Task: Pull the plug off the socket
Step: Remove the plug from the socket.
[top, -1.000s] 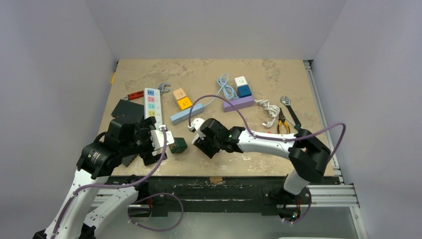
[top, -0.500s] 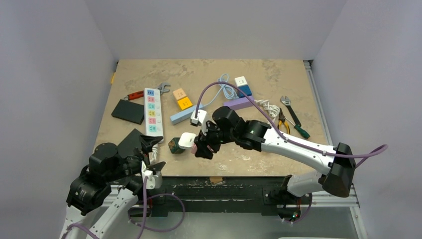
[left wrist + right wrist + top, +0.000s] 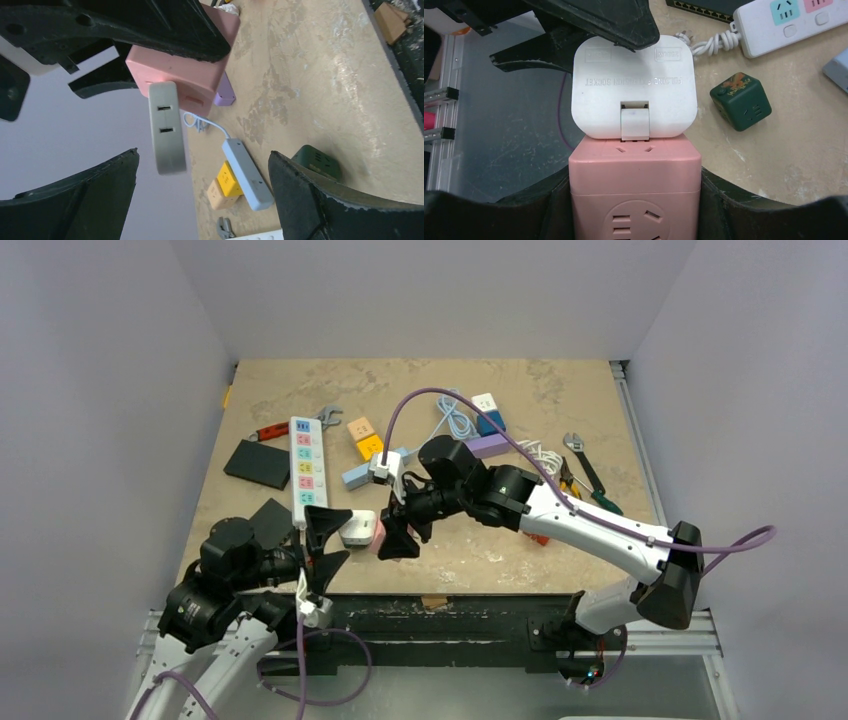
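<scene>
My right gripper (image 3: 395, 540) is shut on a pink cube socket (image 3: 634, 195), held above the table's near edge. A white plug (image 3: 634, 95) sits plugged into the socket's left face. In the top view the plug (image 3: 357, 529) points left toward my left gripper (image 3: 327, 540). The left gripper is open, with its fingers (image 3: 594, 20) spread close around the plug. In the left wrist view the plug (image 3: 167, 127) and the pink socket (image 3: 180, 70) hang just ahead of the open left gripper (image 3: 202, 200), between the lines of its jaws.
A green cube socket (image 3: 740, 101) lies on the table under the held socket. A white power strip (image 3: 307, 460), a black box (image 3: 257, 463), yellow and orange cubes (image 3: 366, 438), a light-blue strip (image 3: 360, 472), a purple strip (image 3: 487, 446) and pliers (image 3: 570, 485) lie farther back.
My right arm has carried the pink socket and plug left and nearer. My left gripper has turned and now faces the plug with its jaws open.
</scene>
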{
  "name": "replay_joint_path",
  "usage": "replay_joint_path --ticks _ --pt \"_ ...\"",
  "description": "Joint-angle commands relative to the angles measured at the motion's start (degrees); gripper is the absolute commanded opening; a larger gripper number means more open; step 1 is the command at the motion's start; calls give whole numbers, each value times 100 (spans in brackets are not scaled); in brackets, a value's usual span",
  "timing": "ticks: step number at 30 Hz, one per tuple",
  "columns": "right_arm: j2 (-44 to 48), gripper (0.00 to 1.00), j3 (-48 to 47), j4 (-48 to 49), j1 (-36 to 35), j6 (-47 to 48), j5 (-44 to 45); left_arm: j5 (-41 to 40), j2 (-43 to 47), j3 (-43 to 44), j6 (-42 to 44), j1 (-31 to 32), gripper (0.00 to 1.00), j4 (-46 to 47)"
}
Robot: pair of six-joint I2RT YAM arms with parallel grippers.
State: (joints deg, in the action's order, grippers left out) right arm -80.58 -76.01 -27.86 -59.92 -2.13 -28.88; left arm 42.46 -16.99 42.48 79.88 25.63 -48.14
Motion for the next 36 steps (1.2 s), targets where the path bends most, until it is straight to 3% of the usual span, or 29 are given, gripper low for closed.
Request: replay_joint_path --ticks 1,7,12,21,29,36 --pt "-49 0 -328 -44 33 63 -385 263 -199 -73 303 -14 94 1058" --pt "-143 0 -363 -72 30 116 -502 242 -285 -65 598 -14 81 1136" --pt "-373 0 -550 -18 24 116 -517 297 -341 -64 798 78 52 1070" --pt "-662 0 -911 -41 -17 108 -855 -137 -444 46 890 403 50 843" --pt "-742 0 -961 -157 -122 143 -892 -480 -592 145 813 557 19 835" --pt "-904 0 -1053 -300 -237 174 -930 -546 -630 164 836 642 18 886"
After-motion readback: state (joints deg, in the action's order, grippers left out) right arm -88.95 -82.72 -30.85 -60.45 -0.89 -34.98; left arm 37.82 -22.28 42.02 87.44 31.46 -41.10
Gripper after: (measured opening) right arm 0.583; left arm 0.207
